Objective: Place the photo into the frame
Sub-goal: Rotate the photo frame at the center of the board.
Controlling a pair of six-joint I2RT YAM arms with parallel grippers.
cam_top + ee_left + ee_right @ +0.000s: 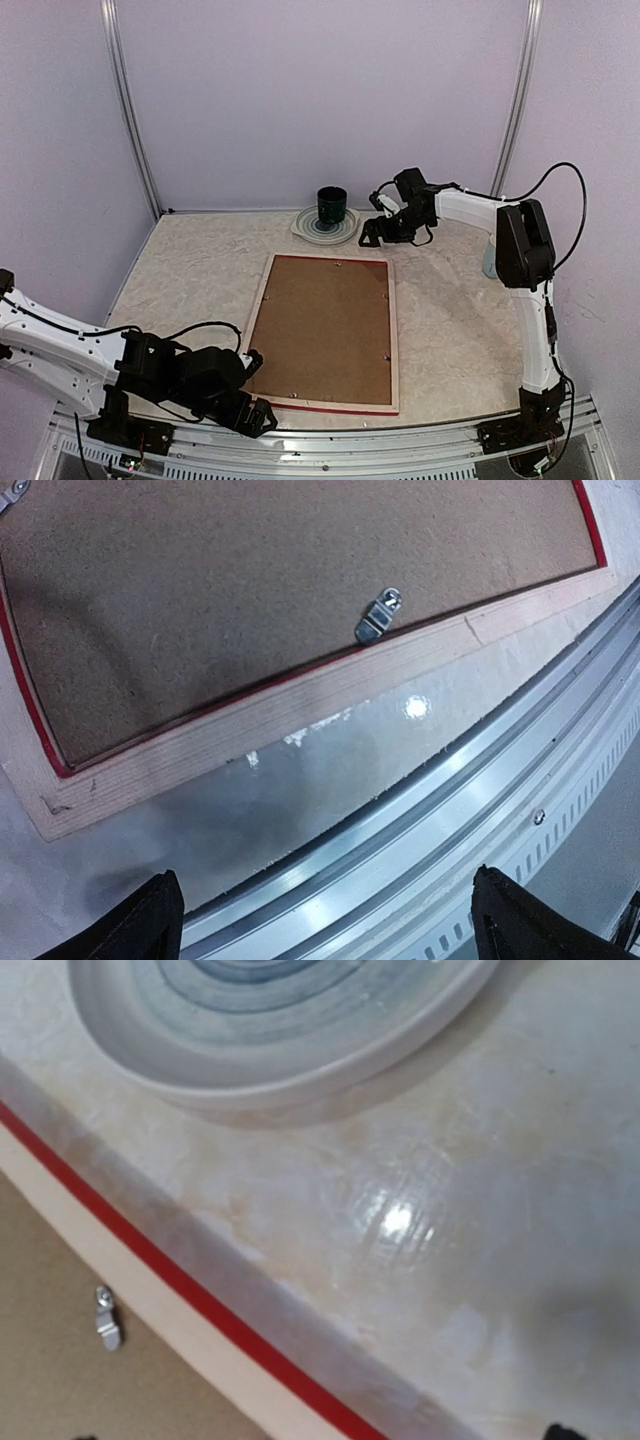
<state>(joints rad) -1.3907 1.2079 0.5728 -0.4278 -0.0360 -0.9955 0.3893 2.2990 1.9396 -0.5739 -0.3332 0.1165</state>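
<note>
Plate and cup: I see a dark green cup [332, 205] standing upright on a pale plate [298, 227] at the upper middle of the top view. I cannot tell what is inside the cup.
Frame: the frame [392, 340] lies face down in the middle of the surface [200, 270], pale wood back up, with a red edge showing along its sides.
Frame contents: a brown backing board [320, 325] fills the opening, and a small metal clip [378, 616] sits on its near edge. Whatever lies under the board is hidden from me.
Left end effector: the left end effector [258, 388] is at the lower left, just beside the frame's near left corner. Its fingers are spread wide and hold nothing.
Right end effector: the right end effector [372, 228] is at the upper right, between the plate and the frame's far right corner. It is open and holds nothing.
Far edge: in the right wrist view a narrow bare strip of surface separates the plate's rim from the frame's red edge.
Near edge: the frame's near side runs close to the metal rail [480, 810] at the bottom.
Room: I have wide bare surface to the left and right of the frame.
</note>
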